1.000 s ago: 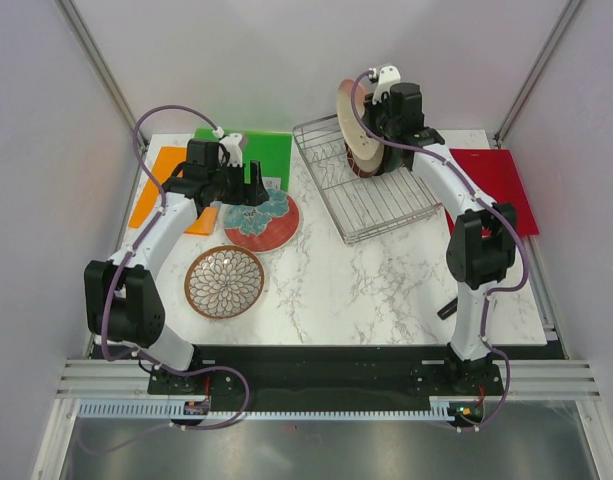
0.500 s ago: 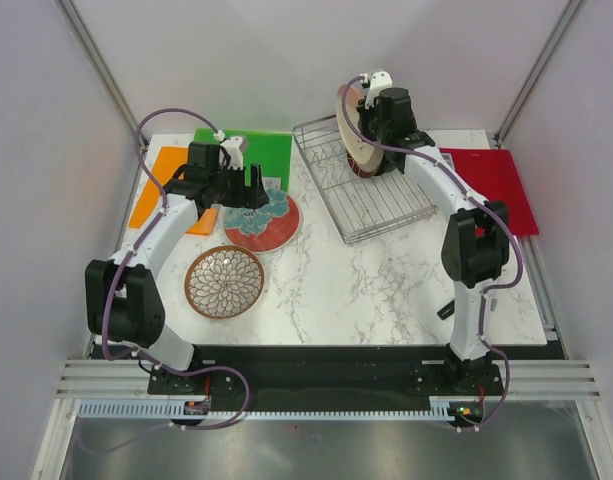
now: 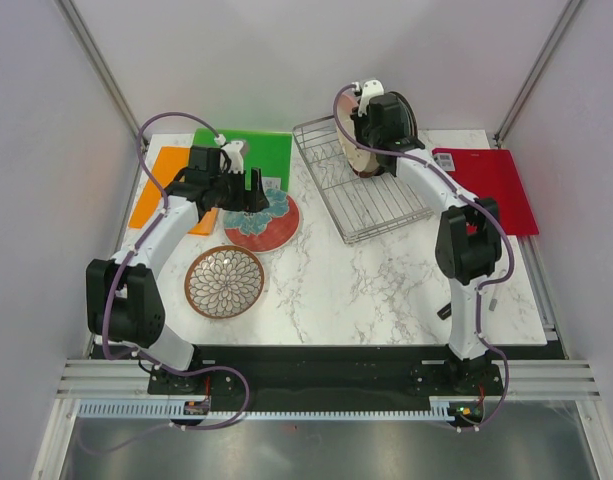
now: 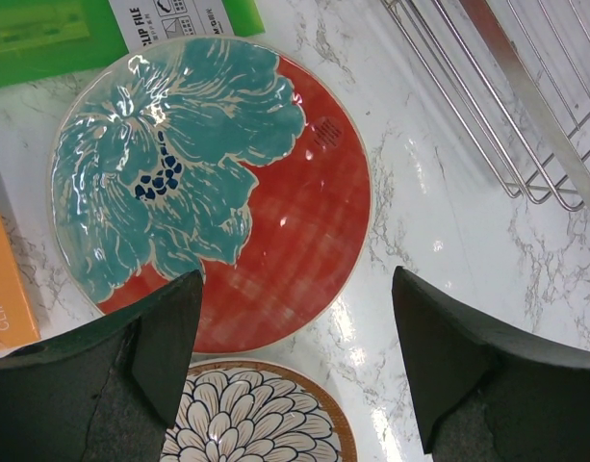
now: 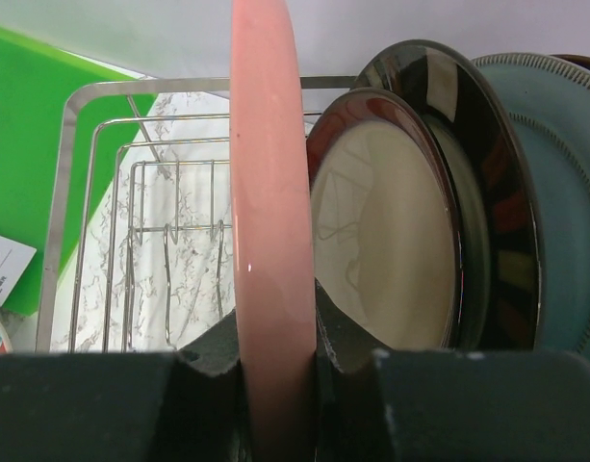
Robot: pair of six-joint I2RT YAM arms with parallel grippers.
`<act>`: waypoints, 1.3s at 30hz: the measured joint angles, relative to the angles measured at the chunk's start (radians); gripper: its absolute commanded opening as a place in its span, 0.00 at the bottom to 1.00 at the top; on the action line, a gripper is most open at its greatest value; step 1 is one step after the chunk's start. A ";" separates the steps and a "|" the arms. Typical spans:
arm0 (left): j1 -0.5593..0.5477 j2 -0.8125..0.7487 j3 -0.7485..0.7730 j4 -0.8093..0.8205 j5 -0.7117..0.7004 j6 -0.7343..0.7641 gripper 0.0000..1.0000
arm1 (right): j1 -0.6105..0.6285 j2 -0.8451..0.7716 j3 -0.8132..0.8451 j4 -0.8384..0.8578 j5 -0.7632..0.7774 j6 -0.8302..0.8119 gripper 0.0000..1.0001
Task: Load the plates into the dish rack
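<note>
Orange board reads "CLIP FILE"; the green board carries a white label, its heading "CLIP FILE" and small print illegible. Left gripper released, jaws wide above the red plate; the brown plate just nearer is cut off. Right gripper clenched on the pink plate, upright at the rack's far end beside the cream plate; fingers hide its lower edge.

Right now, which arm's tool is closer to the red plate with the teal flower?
Left. The left tool hovers open just above the red plate; the right tool is away at the dish rack, gripping a pink plate.
</note>
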 measured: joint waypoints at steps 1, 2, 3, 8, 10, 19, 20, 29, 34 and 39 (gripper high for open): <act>0.000 0.000 0.000 0.000 0.000 0.000 0.87 | 0.002 0.002 0.000 0.000 0.005 0.000 0.00; 0.000 0.000 0.000 0.000 -0.001 0.000 0.87 | 0.003 0.003 0.000 0.000 0.012 0.001 0.00; 0.000 0.000 0.000 0.000 -0.002 0.000 0.88 | 0.004 0.005 -0.002 0.000 0.017 0.001 0.00; 0.000 -0.001 -0.001 -0.002 -0.027 0.000 0.88 | 0.004 0.007 -0.028 0.003 0.042 0.008 0.00; 0.000 -0.007 -0.006 -0.002 -0.035 0.000 0.89 | 0.005 0.010 -0.038 0.006 0.042 0.014 0.00; 0.004 -0.073 -0.072 -0.009 -0.051 0.000 0.89 | 0.008 0.044 -0.043 0.016 0.050 0.029 0.30; 0.005 -0.079 -0.079 -0.009 -0.051 0.000 0.89 | 0.008 0.044 -0.043 0.024 0.052 0.029 0.33; 0.023 -0.147 -0.121 -0.009 -0.060 0.002 0.92 | 0.002 0.014 -0.046 0.068 0.077 0.023 0.77; 0.051 -0.217 -0.164 -0.031 -0.127 0.008 0.96 | 0.003 -0.094 -0.090 0.060 0.083 0.020 0.77; 0.189 -0.269 -0.183 -0.130 -0.175 0.069 0.92 | 0.005 -0.341 -0.255 0.048 0.010 0.052 0.77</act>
